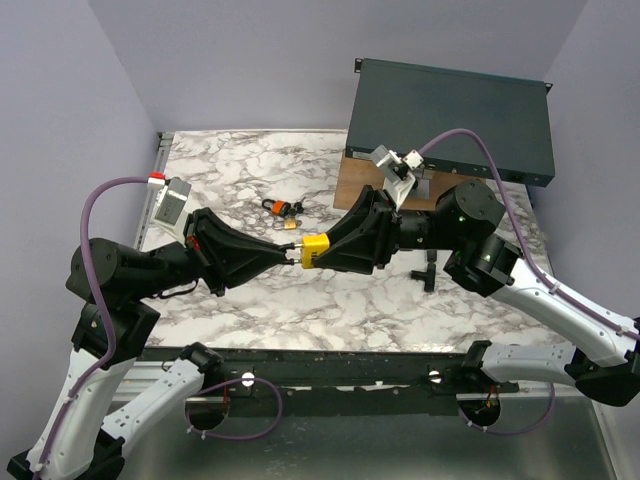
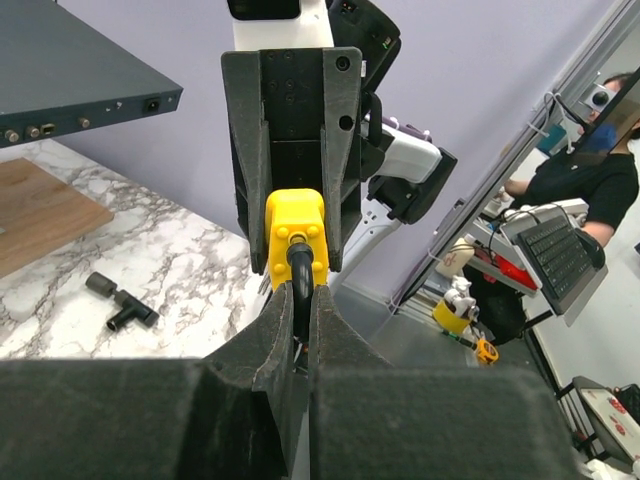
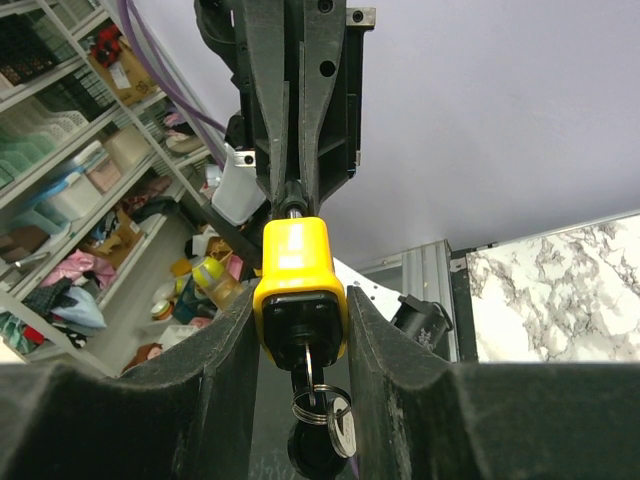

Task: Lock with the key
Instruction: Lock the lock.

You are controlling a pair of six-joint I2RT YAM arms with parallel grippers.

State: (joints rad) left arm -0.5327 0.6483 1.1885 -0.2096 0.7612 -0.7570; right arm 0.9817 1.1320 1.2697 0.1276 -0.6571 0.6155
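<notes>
A yellow padlock (image 1: 315,249) hangs in the air between my two grippers, above the marble table (image 1: 240,170). My right gripper (image 1: 328,250) is shut on its body, which sits between the pads in the right wrist view (image 3: 298,285). A key (image 3: 311,368) sits in the keyhole on its underside, with a ring and a spare key (image 3: 342,428) hanging from it. My left gripper (image 1: 292,256) is shut on the black shackle (image 2: 299,272) at the padlock's (image 2: 295,228) other end. The left gripper's (image 2: 300,312) fingers pinch it tightly.
An orange padlock (image 1: 277,207) with keys lies on the table behind the grippers. A black T-fitting (image 1: 428,272) lies at the right and also shows in the left wrist view (image 2: 120,300). A wooden board (image 1: 362,182) and a dark rack unit (image 1: 450,115) stand at the back right.
</notes>
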